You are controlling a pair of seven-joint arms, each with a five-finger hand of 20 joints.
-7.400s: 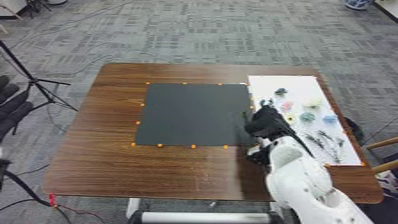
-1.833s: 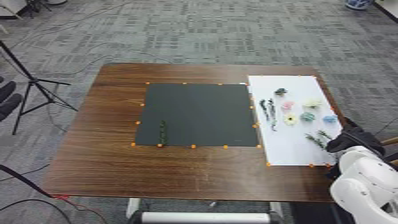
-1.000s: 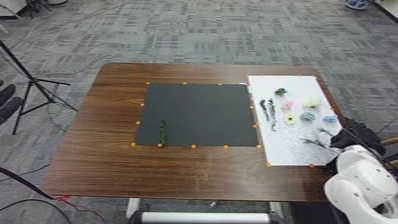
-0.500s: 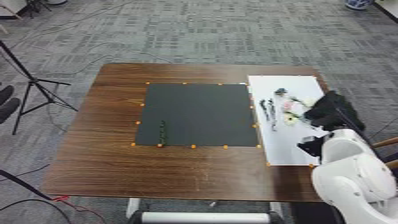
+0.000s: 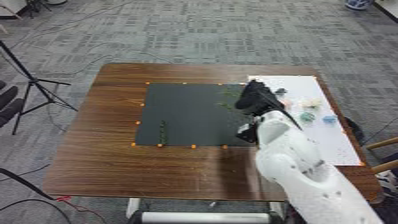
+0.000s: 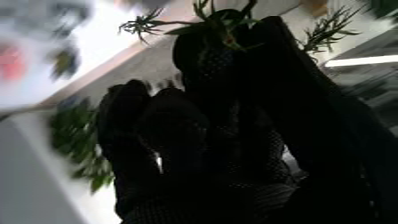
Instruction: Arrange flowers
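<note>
"Black glove on the right hand (image 5: 255,99), white arm slanting up from the bottom edge: where does it sit?"

"Over the right side of the dark sheet (image 5: 195,112), next to the white board (image 5: 345,146). The forearm crosses the board's near part."

"Is it holding anything?"

"Yes, the right wrist view shows a leafy green sprig (image 6: 188,29) pinched at the fingertips. In the head view, its leaves spread over the sheet's far right part. Whether they touch it, I can't tell."

"And half a second ago?"

"That hand was over the board, farther right. It has swung left, toward the sheet's far edge."

"What about the green stem (image 5: 163,134)?"

"Unmoved, lying on the sheet's near left part. The blue flower (image 5: 330,119) is still on the board, just beside the teal flower (image 5: 307,117)."

"The left hand (image 5: 11,104)?"

"At the left edge, fingers relaxed."
</note>
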